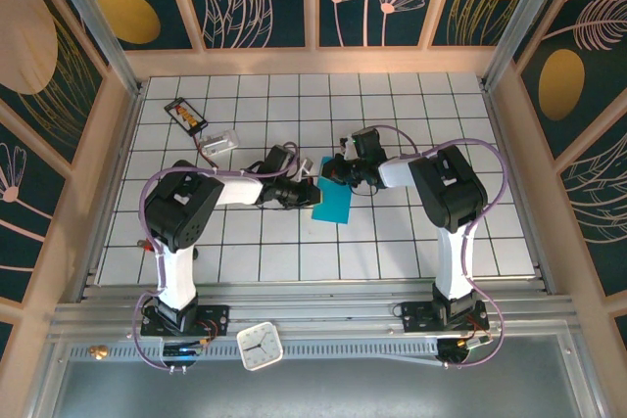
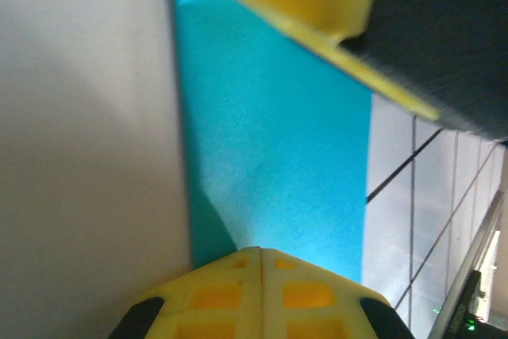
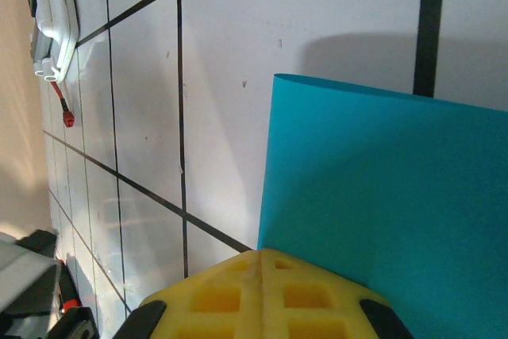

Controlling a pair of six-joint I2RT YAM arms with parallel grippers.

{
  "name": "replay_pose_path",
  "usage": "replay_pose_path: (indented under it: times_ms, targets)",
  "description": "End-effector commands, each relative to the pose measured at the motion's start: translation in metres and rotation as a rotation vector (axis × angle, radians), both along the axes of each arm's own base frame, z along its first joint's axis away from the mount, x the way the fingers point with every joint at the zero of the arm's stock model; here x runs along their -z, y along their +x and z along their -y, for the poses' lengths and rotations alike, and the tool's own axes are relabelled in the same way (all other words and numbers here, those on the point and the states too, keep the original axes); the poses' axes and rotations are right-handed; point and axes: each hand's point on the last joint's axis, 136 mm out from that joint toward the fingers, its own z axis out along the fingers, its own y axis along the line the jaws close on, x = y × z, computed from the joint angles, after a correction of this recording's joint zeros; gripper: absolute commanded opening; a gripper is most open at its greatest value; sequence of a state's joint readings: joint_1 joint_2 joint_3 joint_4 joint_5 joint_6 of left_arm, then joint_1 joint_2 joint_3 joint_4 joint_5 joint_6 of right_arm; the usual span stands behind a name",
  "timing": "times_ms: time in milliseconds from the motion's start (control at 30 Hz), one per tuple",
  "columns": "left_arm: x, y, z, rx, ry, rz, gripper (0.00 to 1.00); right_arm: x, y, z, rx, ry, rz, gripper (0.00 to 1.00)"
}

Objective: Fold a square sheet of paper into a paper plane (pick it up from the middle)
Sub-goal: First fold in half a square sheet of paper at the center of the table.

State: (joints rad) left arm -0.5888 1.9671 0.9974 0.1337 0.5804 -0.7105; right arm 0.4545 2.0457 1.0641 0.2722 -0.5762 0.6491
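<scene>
Teal-blue square sheet of paper (image 1: 335, 207) sits clamped in both your left gripper (image 2: 260, 253) and right gripper (image 3: 260, 253).

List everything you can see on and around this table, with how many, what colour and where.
sheet of paper: one, teal-blue, middle of the table, pinched from both sides
black card: one, black with orange marks, far left of the table
small plastic piece: one, whitish, beside the card toward the middle
clock: one, white, on the near rail between the arm bases
table: one, white tiles with dark lines
left arm, right arm: two, black and white, near edge
left gripper: one, yellow, shut on the sheet
right gripper: one, yellow, shut on the sheet
</scene>
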Motion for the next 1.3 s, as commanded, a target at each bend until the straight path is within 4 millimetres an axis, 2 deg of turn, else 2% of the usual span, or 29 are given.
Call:
replay_pose_path:
  times_ms: [0,100,167,267,367,433,600,800,1033,1267]
  targets:
    - [0.021,-0.011,-0.014,0.014,0.077,-0.028,0.0,0.047,-0.008,0.027,0.038,-0.131,-0.102,0.0]
    - [0.028,-0.014,-0.022,0.021,0.127,-0.025,0.0,0.03,0.001,0.019,0.023,-0.095,-0.068,0.0]
    - [0.041,-0.023,-0.032,0.021,0.174,-0.045,0.0,0.009,0.009,0.01,0.006,-0.037,-0.034,0.0]
    - [0.049,-0.026,-0.039,0.019,0.209,-0.047,0.0,-0.021,0.016,0.001,-0.017,0.024,0.017,0.02]
    - [0.052,-0.028,-0.04,0.021,0.216,-0.054,0.0,-0.038,0.013,-0.005,-0.041,0.07,0.034,0.04]
    - [0.055,-0.029,-0.042,0.025,0.224,-0.059,0.0,-0.042,0.007,-0.007,-0.052,0.093,0.032,0.04]
    - [0.061,-0.033,-0.046,0.041,0.252,-0.066,0.0,-0.034,-0.006,-0.012,-0.081,0.082,0.018,0.04]
    - [0.067,-0.035,-0.051,0.054,0.284,-0.071,0.0,-0.013,-0.01,-0.018,-0.094,0.042,-0.013,0.02]
    - [0.071,-0.04,-0.058,0.071,0.328,-0.082,0.0,0.009,0.01,-0.002,-0.043,-0.039,-0.028,0.01]
    - [0.079,-0.049,-0.068,0.1,0.385,-0.11,0.0,0.021,0.028,0.009,-0.001,-0.083,-0.035,0.01]
